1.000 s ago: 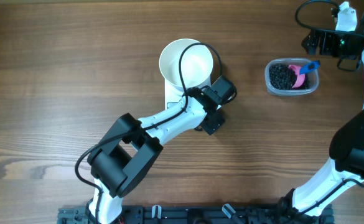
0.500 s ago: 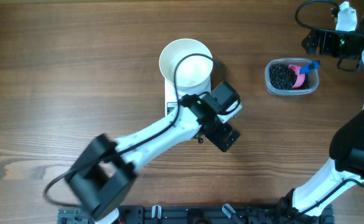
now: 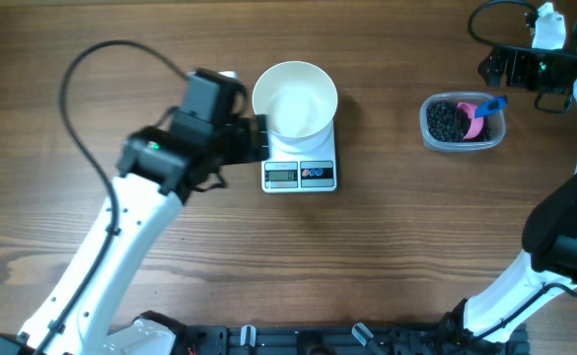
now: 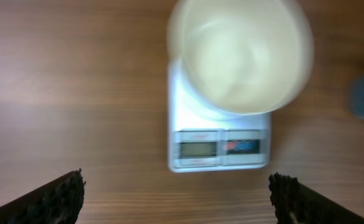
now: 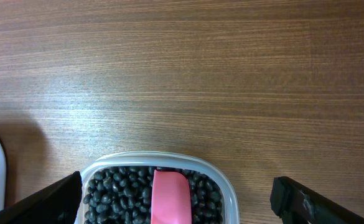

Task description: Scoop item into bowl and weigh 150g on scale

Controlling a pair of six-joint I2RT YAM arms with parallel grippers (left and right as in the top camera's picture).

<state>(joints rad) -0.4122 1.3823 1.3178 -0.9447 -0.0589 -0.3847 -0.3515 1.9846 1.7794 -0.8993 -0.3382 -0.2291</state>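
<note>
The white bowl (image 3: 295, 99) stands on the small white scale (image 3: 300, 168) and looks empty; the left wrist view shows the bowl (image 4: 241, 53) and the scale (image 4: 219, 146) blurred. My left gripper (image 3: 252, 139) hovers just left of the scale, wide open (image 4: 178, 199), holding nothing. The black beans (image 3: 448, 122) fill a clear tub (image 3: 428, 135) at the right, with a pink scoop (image 3: 477, 118) lying in them. My right gripper (image 3: 500, 69) hangs open behind the tub. In the right wrist view the beans (image 5: 116, 186) and scoop (image 5: 170, 196) show low between the right gripper's fingers.
The scoop's blue handle (image 3: 494, 103) sticks over the tub's far right rim. My right arm (image 3: 564, 227) runs along the table's right edge. Bare wooden tabletop (image 3: 91, 59) lies at the far left and in front of the scale.
My left arm has swung from the scale's right side across to its left, uncovering the scale's display. The right arm, tub and scoop have not moved.
</note>
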